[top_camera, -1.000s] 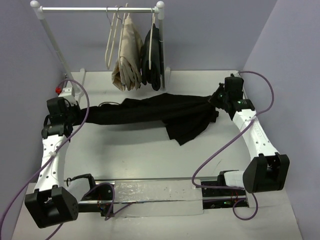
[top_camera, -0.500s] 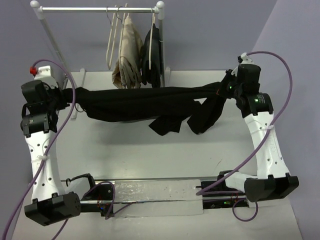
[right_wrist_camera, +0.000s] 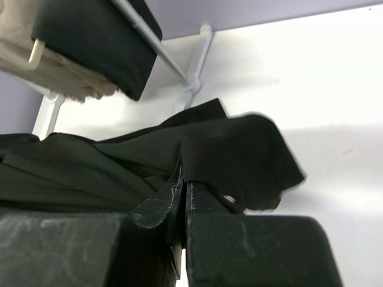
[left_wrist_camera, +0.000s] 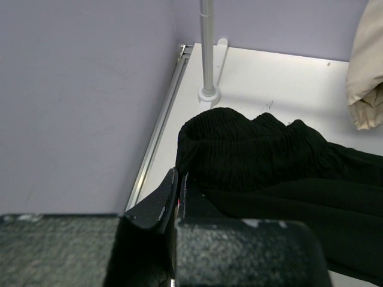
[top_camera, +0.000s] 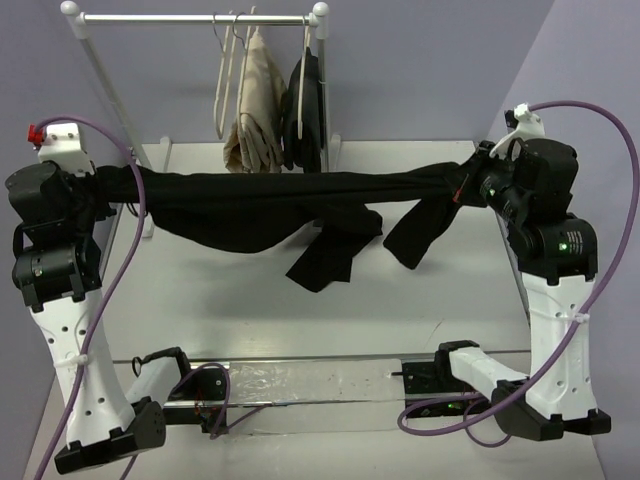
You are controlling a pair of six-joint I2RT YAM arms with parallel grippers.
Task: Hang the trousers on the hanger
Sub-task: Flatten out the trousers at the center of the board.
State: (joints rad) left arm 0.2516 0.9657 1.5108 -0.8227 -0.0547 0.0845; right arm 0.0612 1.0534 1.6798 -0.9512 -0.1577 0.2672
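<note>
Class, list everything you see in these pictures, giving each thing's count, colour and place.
trousers: one, black, stretched between both tools, folds hanging
hanger: one, white, empty, on the rail, left of the garments
beige trousers: one, beige, hanging mid-rail
small garment: one, black, hanging right of the beige trousers
clothes rail: one, white, back of the table
table: one, white, beneath everything
left tool: one, black, shut on the trousers
right tool: one, black, shut on the trousers

Left arm: upright; black two-finger left gripper (top_camera: 108, 186) clamped, pointing inward.
Right arm: upright; right gripper (top_camera: 468, 186) likewise clamped.
</note>
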